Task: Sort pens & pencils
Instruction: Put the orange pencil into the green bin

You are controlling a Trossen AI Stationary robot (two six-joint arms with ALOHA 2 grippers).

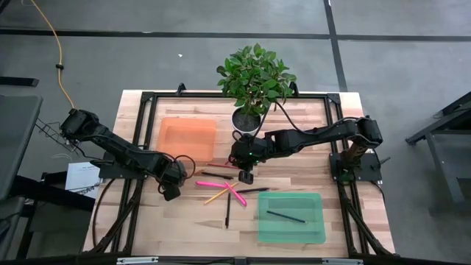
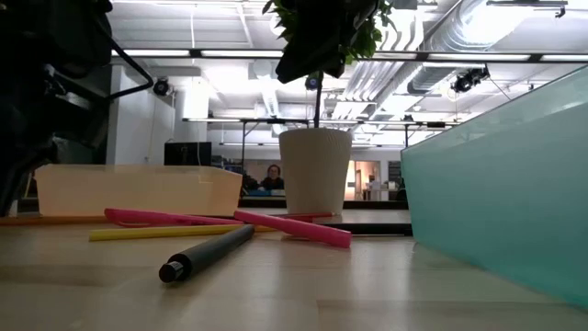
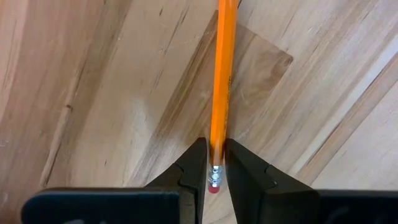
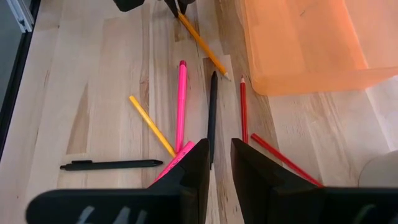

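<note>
Desk [image 1: 184, 224]: pale wooden top, seen from above with both arms over it.
Green tray [image 1: 309, 228]: by the desk's near right corner; one dark pen [image 1: 285, 216] lies slantwise inside it.
Loose heap: on the bare wood at the desk's middle, just left of the green tray.
Pens in the heap: two pink pens [image 1: 210, 183] crossing near each other, a black pen [image 4: 109, 165] flat beside them, and another black pen pointing at the near edge.
Pencils in the heap: a yellow pencil [image 4: 152, 126] under the pink ones, two red pencils [image 4: 243, 109] on the far side.
Left pincer [image 1: 171, 193]: left of the heap, low over the wood, pressed together on the orange pencil [image 3: 222, 81] close to its eraser end; the shaft slants over the boards, tip toward the orange tray.
Right pincer [image 1: 246, 175]: above the heap's far side, fingers slightly spread, wood visible in the gap, nothing pinched.
Orange tray [image 1: 188, 136]: left of centre toward the far edge; contents not discernible.
Potted plant [image 1: 246, 121]: white pot at the middle of the far edge.
</note>
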